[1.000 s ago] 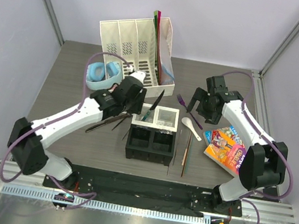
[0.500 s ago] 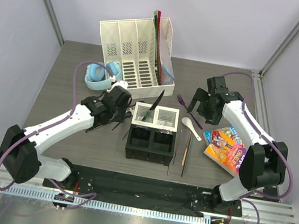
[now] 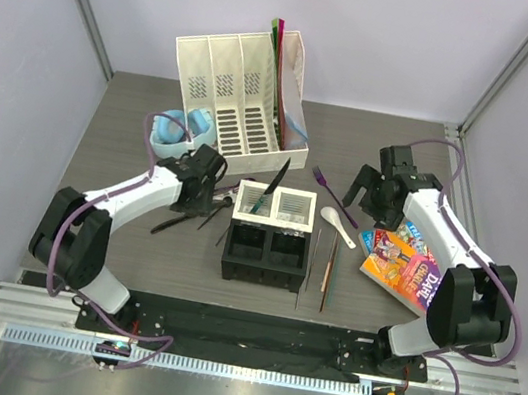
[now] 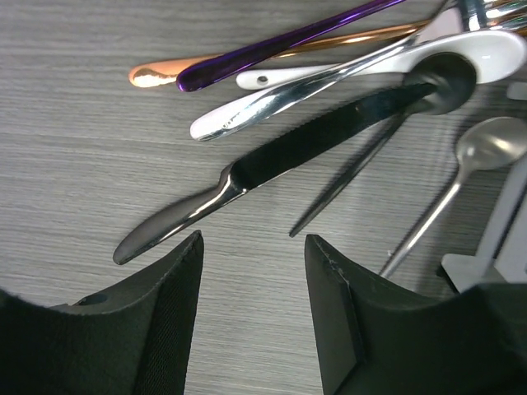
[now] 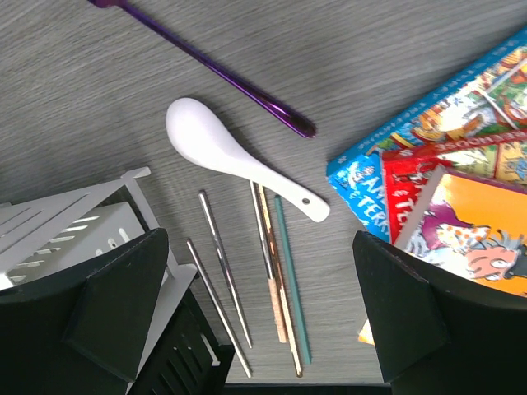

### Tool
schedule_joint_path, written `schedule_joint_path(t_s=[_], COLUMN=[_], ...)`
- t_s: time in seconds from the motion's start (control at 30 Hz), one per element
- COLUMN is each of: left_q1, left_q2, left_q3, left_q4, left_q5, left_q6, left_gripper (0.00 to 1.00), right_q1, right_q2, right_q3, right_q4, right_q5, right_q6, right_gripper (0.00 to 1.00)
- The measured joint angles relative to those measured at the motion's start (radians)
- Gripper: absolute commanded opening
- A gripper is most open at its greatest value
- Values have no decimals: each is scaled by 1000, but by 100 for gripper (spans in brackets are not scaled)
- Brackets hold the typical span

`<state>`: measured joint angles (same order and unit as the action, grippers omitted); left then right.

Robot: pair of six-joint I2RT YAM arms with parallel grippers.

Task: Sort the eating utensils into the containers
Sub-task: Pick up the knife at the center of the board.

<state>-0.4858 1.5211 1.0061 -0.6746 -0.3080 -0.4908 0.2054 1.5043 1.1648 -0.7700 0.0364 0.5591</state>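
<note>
1. Two hands, both empty. Your left hand (image 4: 254, 247) has its fingers at a middling gap, w/ only bare bench (image 4: 74, 164) btwn them.
2. Just ahead of those fingertips lies the black knife (image 4: 272, 156). Its handle end is nearest the left-side finger, and the serrated blade runs away to the right.
3. Beyond the knife, further from the left hand, is a crossed pile: a purple handle (image 4: 288, 41), a copper handle (image 4: 247, 62), a white ceramic spoon (image 4: 486, 49) and a shiny silver handle (image 4: 288, 99). Which ones touch is hard to tell.
4. Right of the knife, ahead of the right-side finger, are a thin black spoon (image 4: 346, 185) and a grey metal spoon (image 4: 486, 144).
5. Your right hand (image 5: 259, 243) is spread wide and holds nothing.
6. Ahead of its fingertips lies the white soup spoon (image 5: 222, 152), w/ the purple fork (image 5: 214, 70) beyond it and apart.
7. Btwn the right hand's fingers, on the bench, are slim sticks lying side by side: silver (image 5: 222, 263), brown (image 5: 276, 296), teal (image 5: 290, 271). The brown and teal ones reach the soup spoon's handle.
8. The caddy (image 3: 267, 249) sits btwn the two hands, close to the right hand's left finger. Its white cells are on the far side and its black cells nearer you. One black piece (image 3: 271, 184) leans in the left white cell.
9. The book (image 5: 461, 164) lies by the right hand's right finger.
10. The headphones (image 3: 169, 128) and file organiser (image 3: 229, 101) are past the left hand.
</note>
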Motion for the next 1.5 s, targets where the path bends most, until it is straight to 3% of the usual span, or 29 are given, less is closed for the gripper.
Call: schedule_joint_path(t_s=[0.63, 1.5], left_q1=[107, 120], left_q2=[93, 150], left_q3=[-1, -15], left_q4=[-19, -6], left_q5=[66, 66], left_q6=[32, 113], left_gripper=[51, 51], right_q1=[-31, -33], right_q2=[-30, -29], right_q3=[-36, -36], right_q4=[1, 3], right_q5=[2, -6], right_q6=[0, 0], right_gripper=[100, 100])
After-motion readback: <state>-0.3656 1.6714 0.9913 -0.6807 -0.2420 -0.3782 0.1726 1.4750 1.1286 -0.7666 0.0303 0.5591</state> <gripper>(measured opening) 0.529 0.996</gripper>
